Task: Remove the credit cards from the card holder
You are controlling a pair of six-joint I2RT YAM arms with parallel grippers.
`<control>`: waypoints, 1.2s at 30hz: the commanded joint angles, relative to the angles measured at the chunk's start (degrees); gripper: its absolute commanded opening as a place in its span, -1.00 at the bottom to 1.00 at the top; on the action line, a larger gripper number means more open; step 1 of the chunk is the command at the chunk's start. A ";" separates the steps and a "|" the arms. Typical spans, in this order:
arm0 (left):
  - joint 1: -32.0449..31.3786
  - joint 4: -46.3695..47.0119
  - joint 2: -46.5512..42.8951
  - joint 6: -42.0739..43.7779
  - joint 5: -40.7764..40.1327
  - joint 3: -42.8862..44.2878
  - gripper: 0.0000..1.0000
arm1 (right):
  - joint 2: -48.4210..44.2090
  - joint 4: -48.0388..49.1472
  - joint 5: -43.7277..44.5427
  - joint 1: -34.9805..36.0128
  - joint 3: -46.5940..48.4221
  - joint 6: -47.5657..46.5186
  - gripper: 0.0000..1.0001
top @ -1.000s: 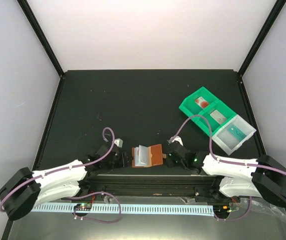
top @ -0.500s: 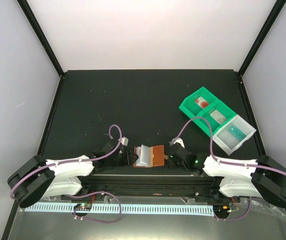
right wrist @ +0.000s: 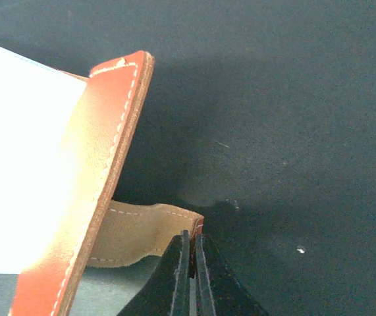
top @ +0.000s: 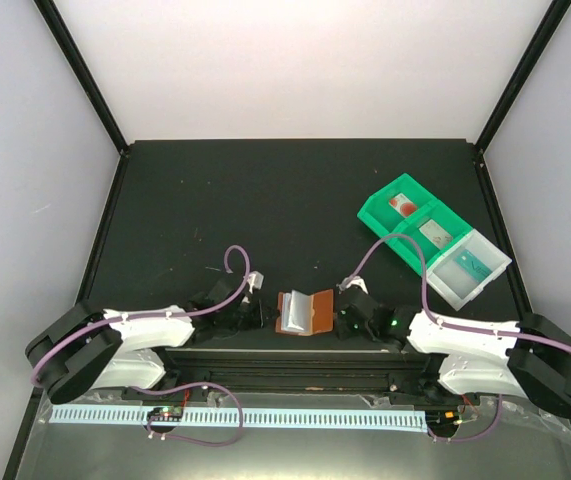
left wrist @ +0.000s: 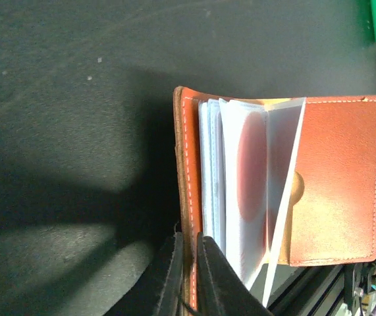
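At the near centre of the table (top: 215, 200) lies the holder (top: 320, 312), open, between the two arms. The green tray (top: 370, 214) sits well apart at the far right.

Holder: covers are spread left and right, with the long axis running near to far. The cards (left wrist: 250, 197) stand fanned inside it against the left cover, and a red blot shows dimly on one. The tab (right wrist: 141, 230) sticks out from the right cover toward the right.

Left gripper (left wrist: 189, 263) — jaws closed on the left cover's edge, at its near corner. Right gripper (right wrist: 191, 245) — jaws closed on the tip of the tab. Both hold leather, not a card.

Key relation: the cards lie just right of the left jaws, beside the cover those jaws pinch, with their long edges parallel to it. The right jaws are beyond the right cover, apart from the cards. The left arm is therefore the nearer.

Judgement: with the right gripper pinning the tab, the left would likely have to release the cover and shift right onto a card's edge. Which way the cards slide free cannot be told.
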 commanded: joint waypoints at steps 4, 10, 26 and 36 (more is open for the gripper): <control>0.11 4.46 -0.71 -0.95 3.42 1.85 -0.97 | -3.03 -5.42 -1.77 -0.23 4.99 -0.09 -0.72; 0.11 4.58 -1.97 -0.64 3.92 1.69 -0.97 | -6.07 -17.52 3.39 -0.25 11.56 1.26 -0.46; 0.03 4.54 -4.81 -1.49 3.65 0.18 -0.97 | -2.47 -5.83 -11.82 -0.19 15.46 -0.44 -0.49; -0.30 1.31 -7.06 -1.89 1.36 -0.35 -0.97 | 2.55 1.25 -6.87 -0.32 7.81 0.75 -0.69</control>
